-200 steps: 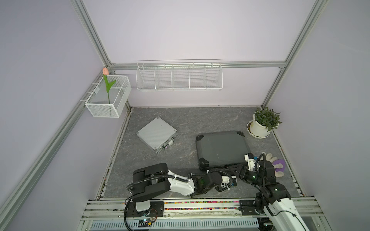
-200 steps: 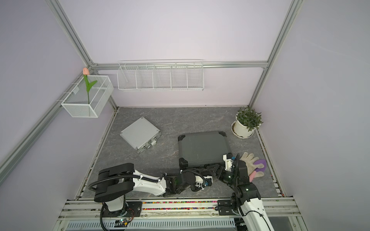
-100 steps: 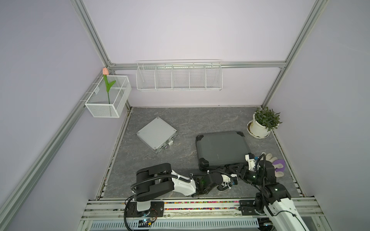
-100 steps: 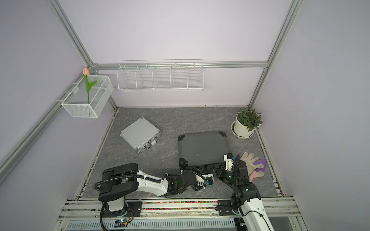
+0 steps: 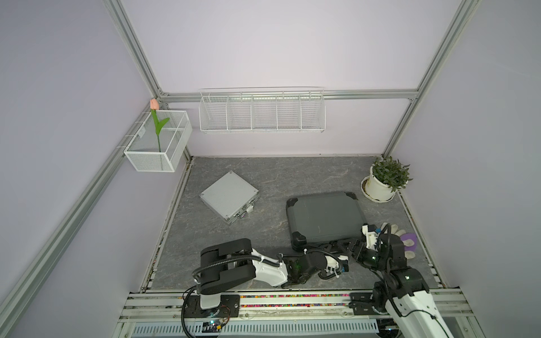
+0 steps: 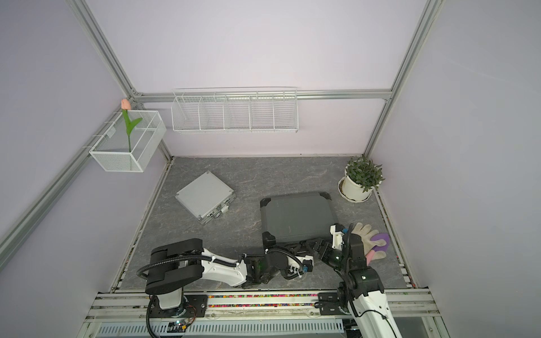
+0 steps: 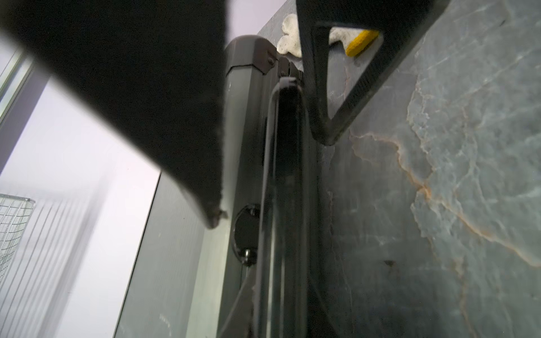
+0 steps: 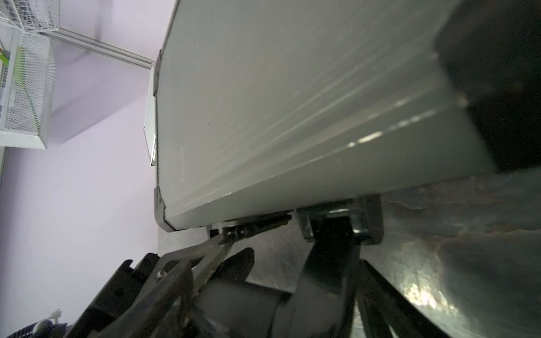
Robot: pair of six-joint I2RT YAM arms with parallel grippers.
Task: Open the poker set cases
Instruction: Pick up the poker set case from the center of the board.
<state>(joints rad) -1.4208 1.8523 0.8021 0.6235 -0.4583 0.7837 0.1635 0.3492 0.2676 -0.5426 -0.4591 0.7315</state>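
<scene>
In a top view the dark case (image 5: 325,218) lies flat and closed just to 3 o'clock of the middle of the table (image 5: 272,175). The silver case (image 5: 229,196), also closed, lies well apart at 10 o'clock. The left gripper (image 7: 269,181) is at the dark case's 6 o'clock edge with the handle (image 7: 288,146) showing between its fingers, though I cannot tell whether they pinch it. The right gripper (image 8: 409,166) stands spread wide at the 5 o'clock corner, its fingers low by a latch (image 8: 339,219).
</scene>
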